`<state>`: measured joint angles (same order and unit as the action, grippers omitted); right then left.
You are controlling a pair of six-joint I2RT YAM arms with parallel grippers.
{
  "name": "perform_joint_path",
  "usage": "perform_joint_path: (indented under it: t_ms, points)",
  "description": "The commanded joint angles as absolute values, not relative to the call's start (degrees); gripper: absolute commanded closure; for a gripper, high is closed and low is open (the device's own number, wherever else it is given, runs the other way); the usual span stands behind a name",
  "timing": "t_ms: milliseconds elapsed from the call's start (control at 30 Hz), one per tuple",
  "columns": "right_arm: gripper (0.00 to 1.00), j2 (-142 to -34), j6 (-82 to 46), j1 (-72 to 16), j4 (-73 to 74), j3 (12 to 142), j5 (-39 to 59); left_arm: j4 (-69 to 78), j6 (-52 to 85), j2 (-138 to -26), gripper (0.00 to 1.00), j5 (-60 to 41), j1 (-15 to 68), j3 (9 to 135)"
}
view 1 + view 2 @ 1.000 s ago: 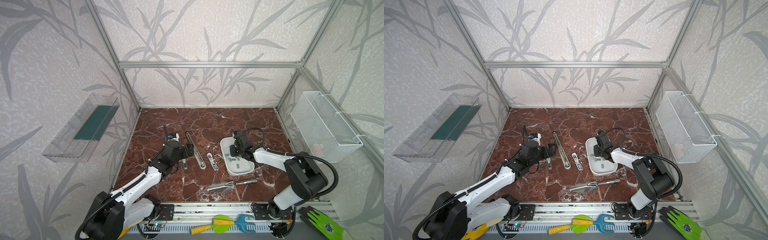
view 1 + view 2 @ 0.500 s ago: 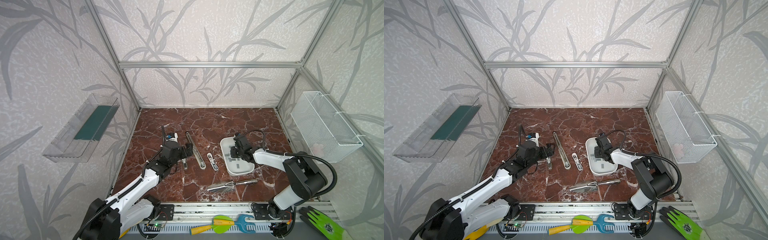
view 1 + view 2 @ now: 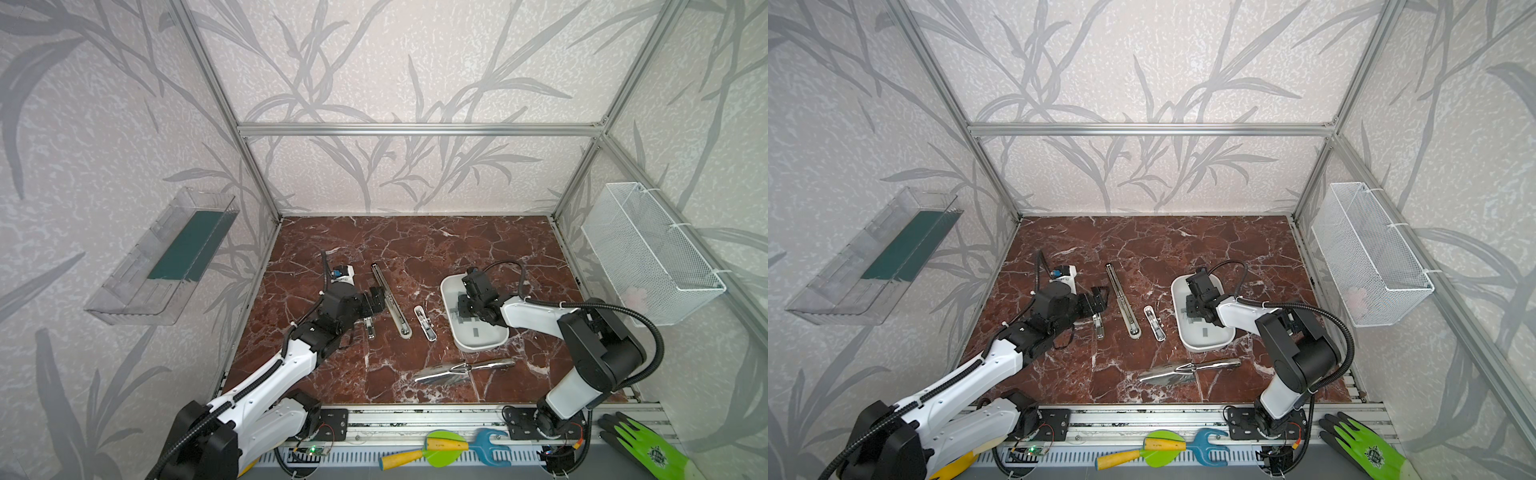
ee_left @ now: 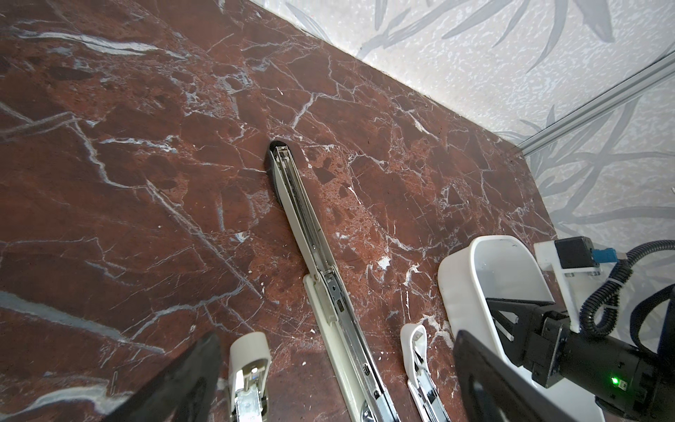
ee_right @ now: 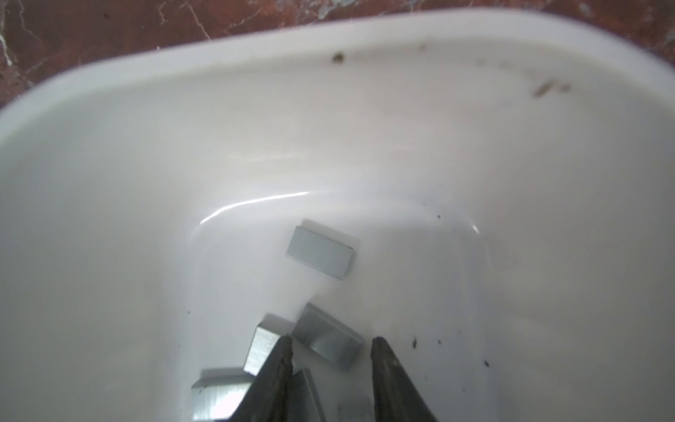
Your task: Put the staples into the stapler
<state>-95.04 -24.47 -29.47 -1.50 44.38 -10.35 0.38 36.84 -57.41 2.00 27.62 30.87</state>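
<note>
- Grey metal staples (image 5: pixel 319 252): short flat strips lying loose in the white tray (image 5: pixel 255 40). Several are crowded together and one lies apart.
- Hazard, judged: the crowded strips lie against each other, so closing on one may drag a neighbour along or tip the target askew.
- Hazard, judged: the tray floor looks slick, so a strip caught off-centre may skid out from the tips.
- Right gripper (image 5: pixel 331 342): the jaws are partly spread with their tips down in the tray. They straddle one strip, and no pinch is visible.
- Left gripper (image 4: pixel 336 343): the jaws are spread wide and empty. They stand near the opened stapler (image 4: pixel 310 234) on the marble surface (image 4: pixel 146 109), well apart from the staples.
</note>
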Motion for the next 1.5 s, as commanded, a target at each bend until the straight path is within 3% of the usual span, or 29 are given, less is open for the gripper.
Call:
perform_joint_path:
  t_ms: [0,533,700,833,1467]
  points:
    - [0.62,-96.58,-25.49,-29.45,-3.87,45.07,-12.87,-0.7,35.87,-56.12,0.01,3.77,27.41,30.23]
    - [0.6,-97.47,-26.67,-29.36,-4.92,46.25,-15.3,-1.05,35.42,-55.13,0.01,4.04,27.38,29.89]
    - [0.53,-97.47,-26.98,-29.27,-5.08,46.67,-16.48,-1.3,35.59,-54.08,0.01,4.15,27.37,29.44]
    - [0.53,-99.28,-26.46,-29.27,-5.05,47.59,-16.63,-1.76,35.6,-52.96,0.01,4.48,27.39,29.02]
    - [0.73,-100.94,-25.95,-29.15,-5.32,49.73,-17.1,-2.72,35.69,-49.44,0.01,5.2,27.4,28.04]
